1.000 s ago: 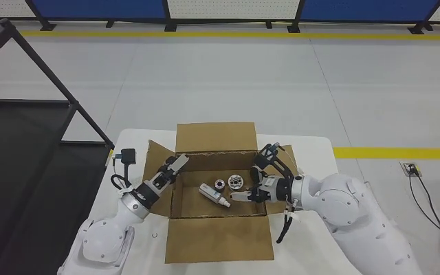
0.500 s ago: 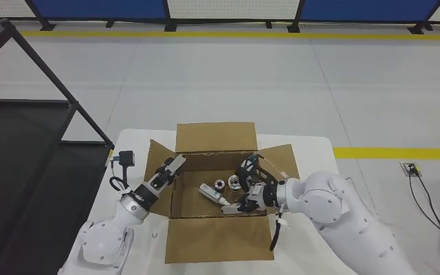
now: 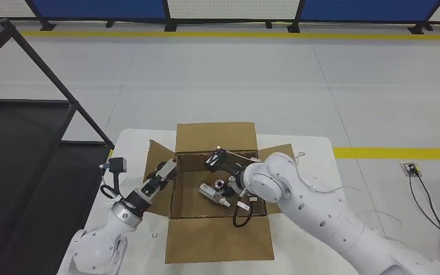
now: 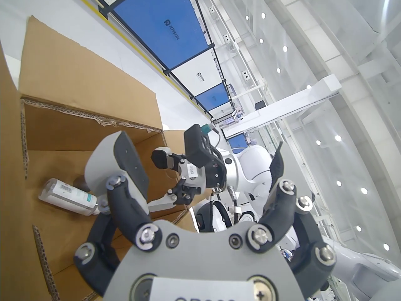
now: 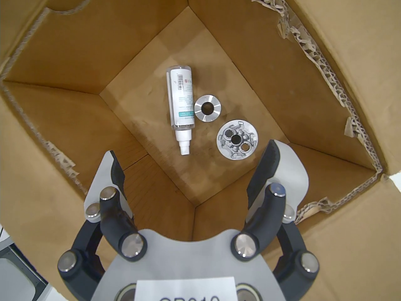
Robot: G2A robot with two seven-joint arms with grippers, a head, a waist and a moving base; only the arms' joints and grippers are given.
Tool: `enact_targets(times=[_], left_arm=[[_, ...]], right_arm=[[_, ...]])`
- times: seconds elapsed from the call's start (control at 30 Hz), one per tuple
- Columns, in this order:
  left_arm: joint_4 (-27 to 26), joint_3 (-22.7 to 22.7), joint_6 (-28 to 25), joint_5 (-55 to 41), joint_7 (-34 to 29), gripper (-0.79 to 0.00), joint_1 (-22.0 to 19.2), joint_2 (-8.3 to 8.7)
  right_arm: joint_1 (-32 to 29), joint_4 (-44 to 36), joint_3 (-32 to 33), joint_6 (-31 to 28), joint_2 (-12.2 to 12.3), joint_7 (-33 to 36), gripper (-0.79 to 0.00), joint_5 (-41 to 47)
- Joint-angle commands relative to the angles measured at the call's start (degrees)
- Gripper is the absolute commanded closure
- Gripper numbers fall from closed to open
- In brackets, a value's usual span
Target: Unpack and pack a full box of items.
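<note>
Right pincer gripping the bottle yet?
No, the right pincer is open and empty above the floor of the box, where the bottle lies on its side.

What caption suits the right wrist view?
Open right gripper over a box with a bottle, a metal ring and a disc.

floor (image 3: 275, 82) grey | yellow line (image 3: 206, 34) | blue panels (image 3: 96, 8) | black frame (image 3: 58, 84), perhaps shelving

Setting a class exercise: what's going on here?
The robot's right gripper hangs open over an open brown cardboard box, above a clear plastic spray bottle, a small silver metal ring and a slotted grey metal disc lying on its floor. The left gripper is open at the box's edge, holding nothing.
</note>
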Motion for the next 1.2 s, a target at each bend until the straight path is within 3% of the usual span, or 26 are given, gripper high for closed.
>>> enact_targets(times=[0.0, 0.1, 0.43, 0.63, 0.97, 1.17], left_arm=[[-0.2, -0.2, 0.0, -0.1, 0.0, -0.785, 0.2, 0.05], [-0.3, -0.2, 0.0, -0.2, 0.1, -0.785, 0.3, 0.11], [0.0, -0.2, -0.3, -0.9, 1.0, -0.785, 0.1, 0.22], [-0.5, -1.5, -1.0, -2.0, 1.2, -0.785, 1.0, 0.39], [-1.0, -4.3, -1.7, -3.0, 2.9, -0.785, 3.9, 0.69], [-2.0, -5.8, -2.2, -3.5, 3.6, -0.785, 5.5, 0.84]], right_arm=[[1.1, 3.1, -1.4, 0.3, -1.5, -0.7, -0.785, 0.3], [2.0, 6.5, -2.3, 0.5, -3.0, -1.7, -0.785, 1.6], [2.0, 6.5, -2.3, 0.5, -3.0, -1.7, -0.785, 1.6], [0.8, 7.7, -3.8, 1.5, -3.8, -3.2, -0.785, -3.8], [2.3, 14.4, -6.4, 6.1, -7.5, -1.8, -0.785, -9.6], [3.4, 20.0, -7.3, 5.6, -10.2, -2.1, -0.785, -9.8]])
